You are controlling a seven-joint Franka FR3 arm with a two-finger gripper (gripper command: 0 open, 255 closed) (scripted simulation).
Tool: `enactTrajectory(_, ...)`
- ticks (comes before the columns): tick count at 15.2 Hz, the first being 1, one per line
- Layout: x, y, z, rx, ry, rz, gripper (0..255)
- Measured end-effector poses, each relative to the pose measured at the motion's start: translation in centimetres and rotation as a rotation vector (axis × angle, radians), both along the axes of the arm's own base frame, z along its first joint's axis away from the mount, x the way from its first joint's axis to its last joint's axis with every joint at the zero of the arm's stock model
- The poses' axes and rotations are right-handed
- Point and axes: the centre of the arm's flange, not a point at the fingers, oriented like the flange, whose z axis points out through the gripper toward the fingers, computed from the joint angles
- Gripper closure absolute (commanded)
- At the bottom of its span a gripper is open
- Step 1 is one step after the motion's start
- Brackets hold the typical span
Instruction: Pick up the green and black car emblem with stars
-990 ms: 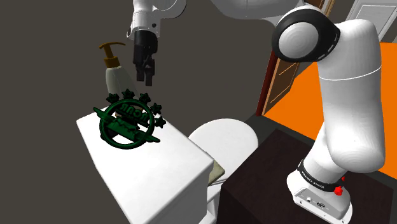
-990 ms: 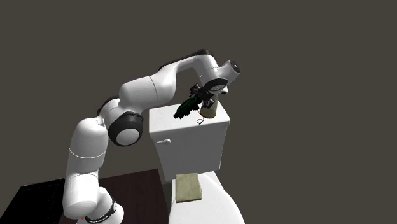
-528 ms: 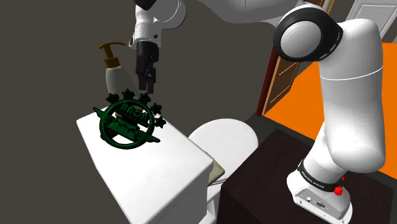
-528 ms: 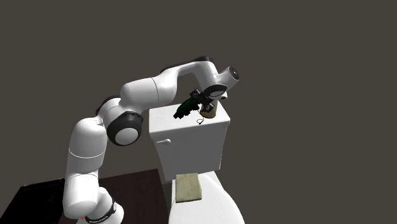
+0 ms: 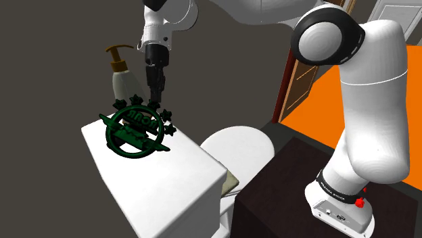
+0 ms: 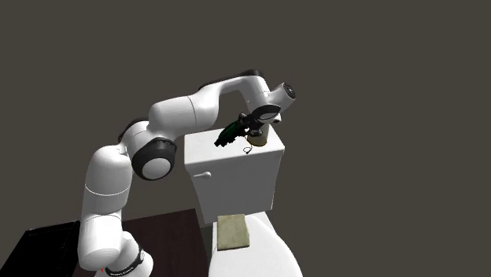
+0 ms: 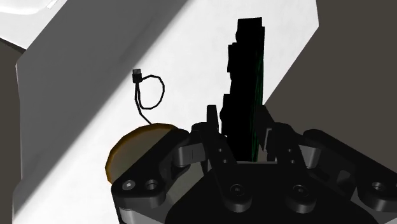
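The white arm (image 5: 372, 101) takes up the right side of the shoulder view, rising from its dark box stand (image 5: 284, 196) at the lower right and reaching across the top of the frame to the upper left. In the second exterior view the arm (image 6: 106, 189) climbs from the lower left and bends over toward the centre.

A white toilet tank (image 5: 169, 182) sits at the lower left of the shoulder view, with the toilet lid (image 5: 237, 145) just right of it. In the second exterior view the tank (image 6: 236, 181) stands at the centre and a folded tan cloth (image 6: 233, 231) lies on the lid (image 6: 260, 256) below it.

A pale soap dispenser (image 5: 125, 81) with a tan pump stands at the back of the tank top, in the upper left of the shoulder view.

The dark green and black emblem (image 5: 138, 120), a ring edged with stars, stands upright on the tank top, just in front of the dispenser. The wrist view shows the emblem (image 7: 245, 70) edge-on as a thin black slab, with the dispenser's tan top (image 7: 137, 149) beside it.

The black gripper (image 5: 154, 98) points at a slant onto the emblem's upper rim. In the wrist view the gripper (image 7: 243, 127) has its 2 fingers (image 7: 214, 130) drawn in against the emblem's 2 faces, pinching it while it rests on the tank.
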Motion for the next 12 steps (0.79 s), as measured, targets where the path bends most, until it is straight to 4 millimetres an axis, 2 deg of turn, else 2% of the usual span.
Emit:
enactTrajectory(5,-0.1,0.1,0.9,-0.001,0.002,0.000,255)
enactTrajectory(12,0.1,0.0,4.7,-0.001,0.002,0.000,255)
